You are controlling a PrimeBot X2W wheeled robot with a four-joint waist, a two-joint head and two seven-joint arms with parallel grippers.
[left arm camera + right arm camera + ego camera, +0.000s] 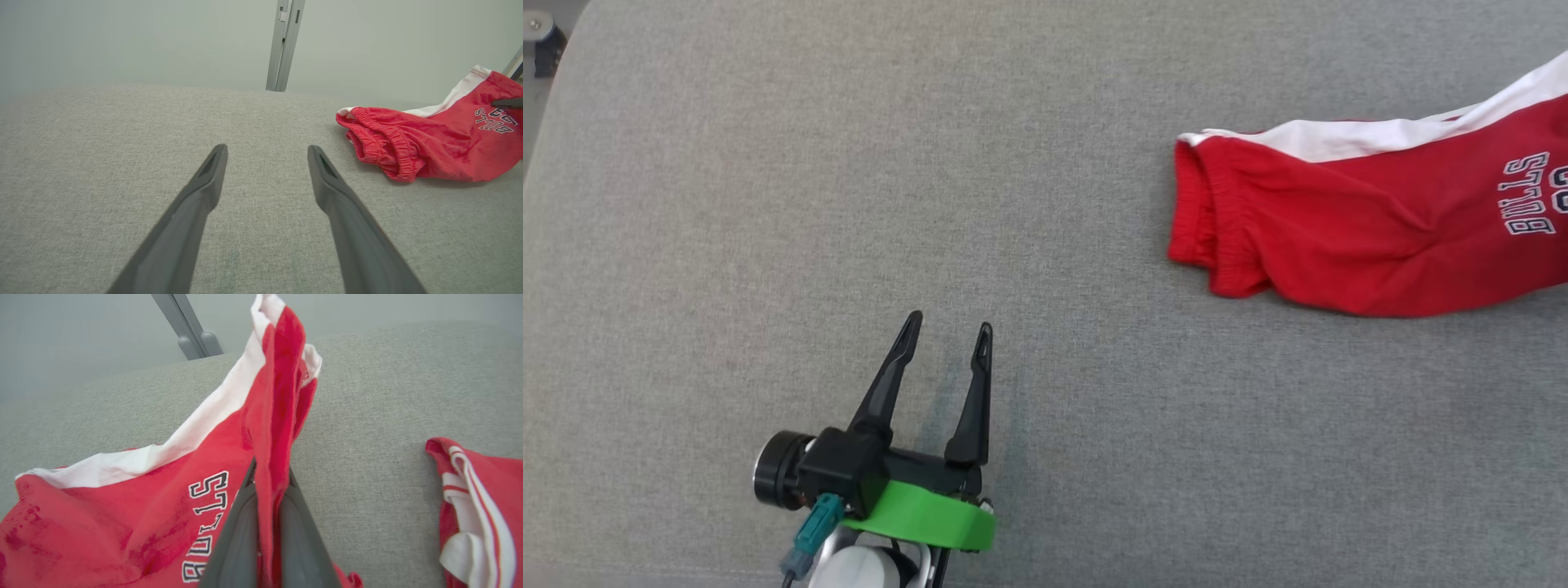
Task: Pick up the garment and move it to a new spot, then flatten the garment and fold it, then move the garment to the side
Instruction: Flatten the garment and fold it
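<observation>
The right gripper (271, 470) is closed tight on a ridge of the red garment (143, 506). The pinched fold stands up between its two fingers and runs on past their tips. The white side band (135, 461) and the lettering (208, 522) lie to that gripper's left. To its right, well apart, lies more red cloth with white stripes (474, 514); I cannot tell whether it belongs to the same garment. The left gripper (950, 321) hovers low over the grey cushion (849, 163), spread wide with nothing in it. The garment's gathered elastic edge (1209, 220) is ahead of it and off to its right. To my eye a fold is under way. Done well, the held end goes over slowly, so the thin pinch does not slip. The elastic edge should stay on the cushion while the held end is folded over towards it.
</observation>
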